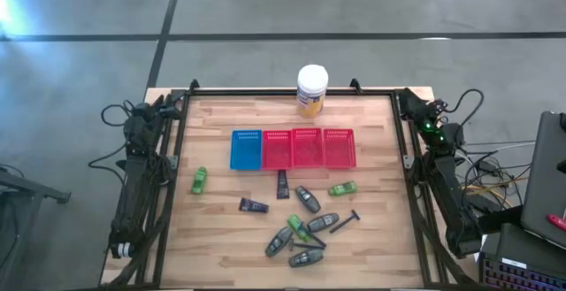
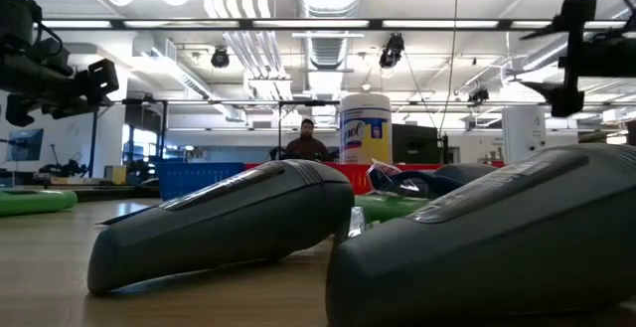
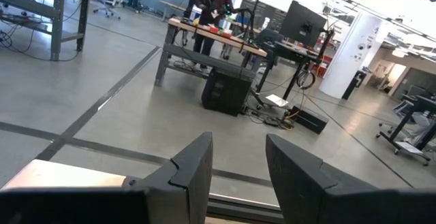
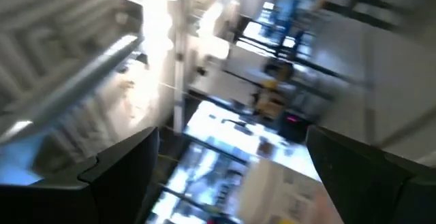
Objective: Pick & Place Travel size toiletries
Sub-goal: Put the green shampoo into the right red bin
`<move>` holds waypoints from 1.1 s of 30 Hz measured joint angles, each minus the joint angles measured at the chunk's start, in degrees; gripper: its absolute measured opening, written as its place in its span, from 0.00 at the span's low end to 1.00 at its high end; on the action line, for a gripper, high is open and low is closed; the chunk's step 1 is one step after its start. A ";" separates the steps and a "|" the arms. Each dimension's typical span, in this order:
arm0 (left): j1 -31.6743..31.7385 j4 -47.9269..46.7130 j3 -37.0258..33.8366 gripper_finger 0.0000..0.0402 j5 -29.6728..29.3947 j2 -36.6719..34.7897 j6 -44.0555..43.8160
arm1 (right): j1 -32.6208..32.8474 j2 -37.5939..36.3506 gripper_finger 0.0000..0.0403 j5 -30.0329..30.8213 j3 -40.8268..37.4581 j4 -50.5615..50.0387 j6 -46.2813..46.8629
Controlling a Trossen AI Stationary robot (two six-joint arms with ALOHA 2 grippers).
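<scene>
High view: toiletries (image 1: 305,220) lie scattered on the worktop (image 1: 212,247) in front of the blue basket (image 1: 246,149) and red baskets (image 1: 308,147); left arm parked at its side edge, right arm moving near its own. Low view: grey tubes (image 2: 224,223) close up, canister (image 2: 365,128) behind. Left wrist view: left gripper (image 3: 238,166) jaws part-way apart, empty. Right wrist view: right gripper (image 4: 231,169) jaws wide apart, empty.

Scattered toiletries (image 1: 305,225) below baskets (image 1: 293,148)
</scene>
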 joint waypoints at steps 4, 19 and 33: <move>0.00 -0.02 0.00 0.35 0.00 0.00 0.00 | 4.36 1.04 0.91 1.14 1.38 3.22 1.27; 0.02 -0.06 0.00 0.35 -0.01 0.00 0.00 | 49.70 29.48 0.91 0.91 28.38 -50.38 -27.17; 0.00 -0.08 0.00 0.35 -0.02 0.00 0.01 | 72.51 52.23 0.91 -1.57 38.71 -67.40 -37.29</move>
